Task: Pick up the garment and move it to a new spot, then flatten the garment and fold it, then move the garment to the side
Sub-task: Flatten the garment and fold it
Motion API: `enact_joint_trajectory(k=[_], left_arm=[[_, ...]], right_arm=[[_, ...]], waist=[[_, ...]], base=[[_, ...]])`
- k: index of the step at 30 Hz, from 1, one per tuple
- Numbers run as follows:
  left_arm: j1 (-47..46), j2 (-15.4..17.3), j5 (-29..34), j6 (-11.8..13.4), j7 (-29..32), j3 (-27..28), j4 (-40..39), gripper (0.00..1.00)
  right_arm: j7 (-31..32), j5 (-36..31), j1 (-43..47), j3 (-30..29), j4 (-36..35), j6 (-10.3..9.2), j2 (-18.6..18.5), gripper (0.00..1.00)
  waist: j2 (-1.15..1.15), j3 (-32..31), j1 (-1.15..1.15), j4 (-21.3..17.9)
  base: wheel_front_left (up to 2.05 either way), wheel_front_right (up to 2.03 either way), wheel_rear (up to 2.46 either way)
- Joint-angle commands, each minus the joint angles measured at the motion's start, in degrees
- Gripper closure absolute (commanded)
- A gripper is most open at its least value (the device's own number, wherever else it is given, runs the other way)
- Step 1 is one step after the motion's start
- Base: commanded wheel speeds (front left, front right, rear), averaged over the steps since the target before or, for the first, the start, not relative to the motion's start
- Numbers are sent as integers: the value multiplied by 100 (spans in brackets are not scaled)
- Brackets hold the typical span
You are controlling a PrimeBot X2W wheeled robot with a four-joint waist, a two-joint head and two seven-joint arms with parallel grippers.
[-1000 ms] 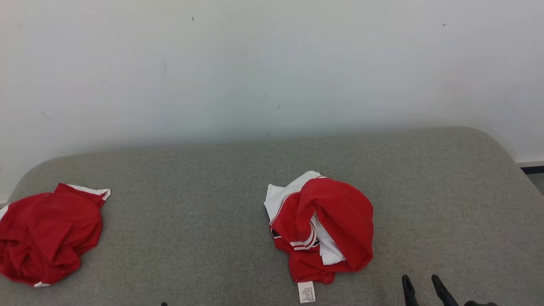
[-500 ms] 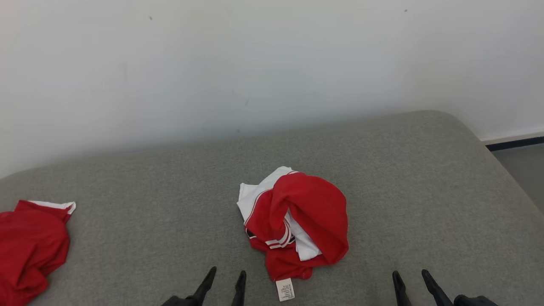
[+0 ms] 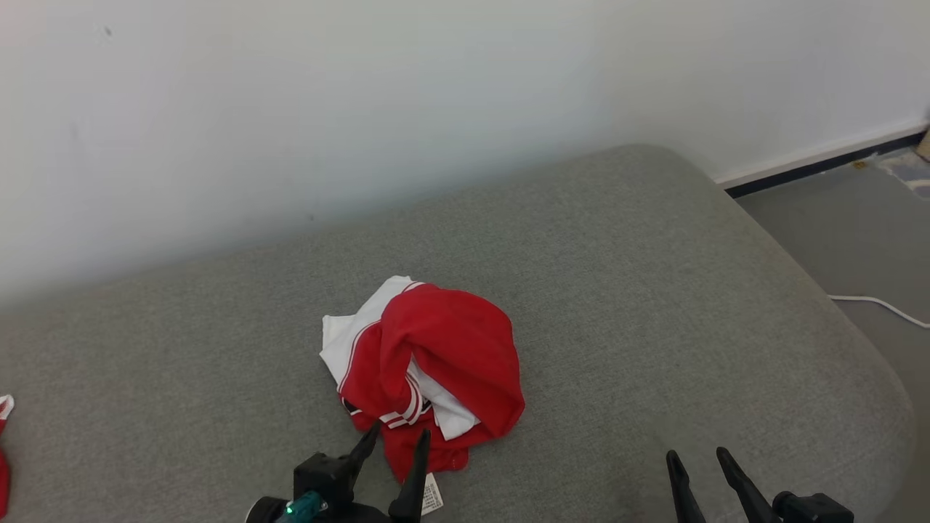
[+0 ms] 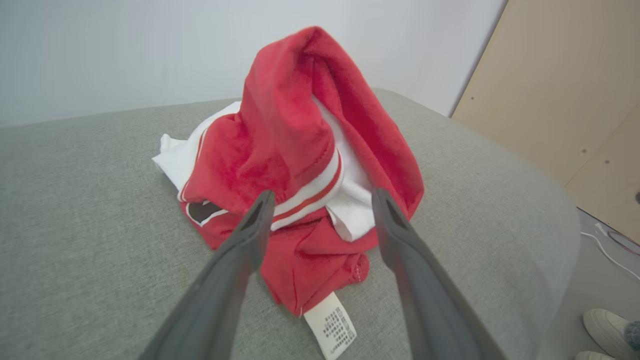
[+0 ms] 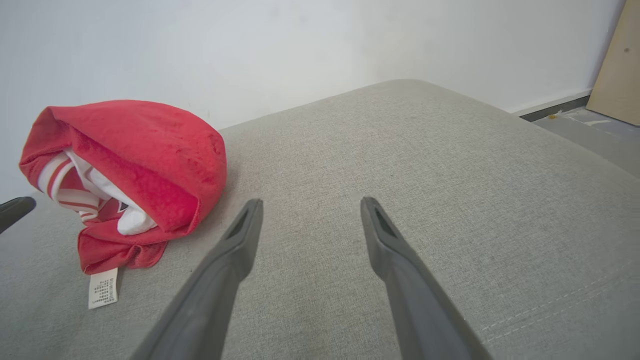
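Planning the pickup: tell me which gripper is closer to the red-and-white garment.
The left gripper, open and aimed right at the garment; the right gripper sits over bare cushion, off to the side.

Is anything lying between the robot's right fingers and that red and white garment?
No. The right wrist view shows that stretch as bare grey cushion, from the right gripper across to the garment.

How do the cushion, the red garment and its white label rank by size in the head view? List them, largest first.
1. cushion, by far the largest.
2. red garment, a crumpled heap.
3. white label, smallest, though partly hidden behind the left gripper.
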Motion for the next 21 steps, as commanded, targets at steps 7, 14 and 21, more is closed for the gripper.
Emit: enact_joint_trajectory(k=[7,14,21], left_arm=[[-362,2,-280,302,-19,-27,330,0],[-553,3,-331,593,-19,173,301,91],[-482,3,-224,671,-19,586,-375,100]], right_arm=[[-48,38,-88,58,8,-12,6,0],[-71,40,-103,20,-4,-12,32,0],[-83,36,-114,14,16,-12,67,0]], waist=[[-1,198,0,-315],[-1,249,0,-253],[-1,223,0,-57]], base=[[0,0,0],[0,0,0],[0,0,0]])
